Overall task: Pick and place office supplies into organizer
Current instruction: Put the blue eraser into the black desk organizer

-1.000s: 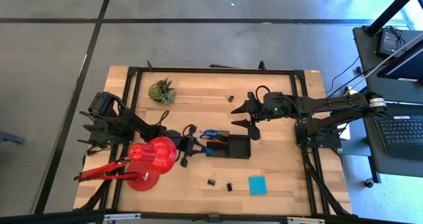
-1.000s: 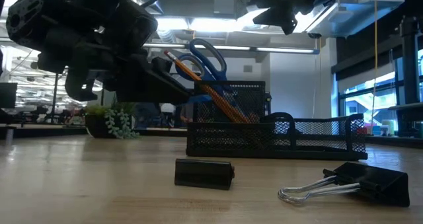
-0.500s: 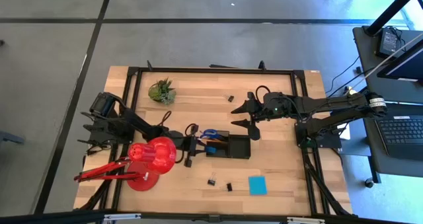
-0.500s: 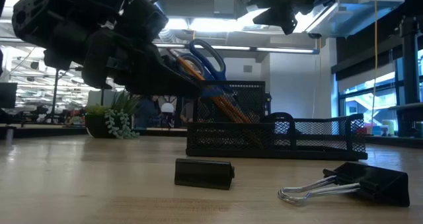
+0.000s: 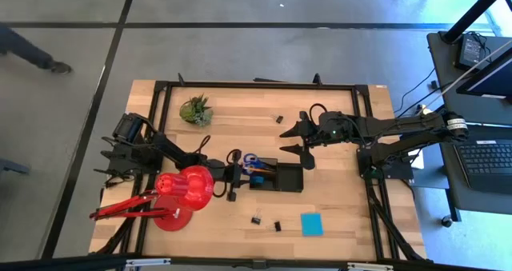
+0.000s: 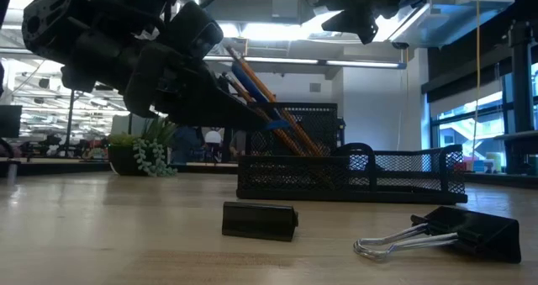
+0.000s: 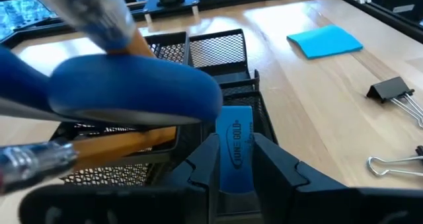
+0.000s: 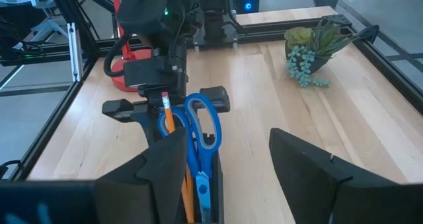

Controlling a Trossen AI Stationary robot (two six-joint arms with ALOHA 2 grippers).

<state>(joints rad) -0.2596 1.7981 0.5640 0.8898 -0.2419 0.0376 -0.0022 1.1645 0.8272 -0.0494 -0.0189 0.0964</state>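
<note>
Blue eraser (image 7: 234, 151) pinched in left tool (image 7: 236, 159), seen best by wrist cam; right tool (image 5: 294, 141) open.

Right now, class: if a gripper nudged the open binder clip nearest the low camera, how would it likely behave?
The binder clip would probably slide rather than roll: it rests flat on the wooden table. Its thin wire handles look springy, so pushing there may pivot it. It looks light, likely skidding easily.

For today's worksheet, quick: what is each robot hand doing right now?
Left hand: closed on the blue eraser, over the black tray.
Right hand: open, empty, beside the tray.
</note>
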